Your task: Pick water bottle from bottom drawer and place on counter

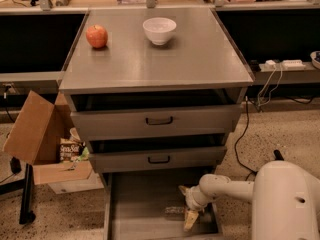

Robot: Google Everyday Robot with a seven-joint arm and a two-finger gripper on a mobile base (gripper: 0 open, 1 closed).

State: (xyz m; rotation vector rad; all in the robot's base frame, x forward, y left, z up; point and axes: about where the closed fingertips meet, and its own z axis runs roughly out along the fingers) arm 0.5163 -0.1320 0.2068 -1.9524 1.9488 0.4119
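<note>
One apple (pixel 97 36), one bowl (pixel 159 30), one cardboard box (pixel 35 134) at left, one bottle (pixel 175 212), three drawers (pixel 140 204), and one gripper (pixel 187 206) at lower centre, just beside the bottle.

I saw a red apple (pixel 97 36) standing left of a white bowl (pixel 159 30), the two apart. Below them two handled drawers, upper (pixel 159 120) and lower (pixel 159 159), stood slightly open. At the left an open cardboard box (pixel 37 134) sat on the speckled floor (pixel 280 134) with snack packets (pixel 71 149) inside. A power strip (pixel 286 63) lay at the right, a black cable (pixel 245 134) trailing down. The gripper (pixel 191 219) hung low, well apart from all these.
</note>
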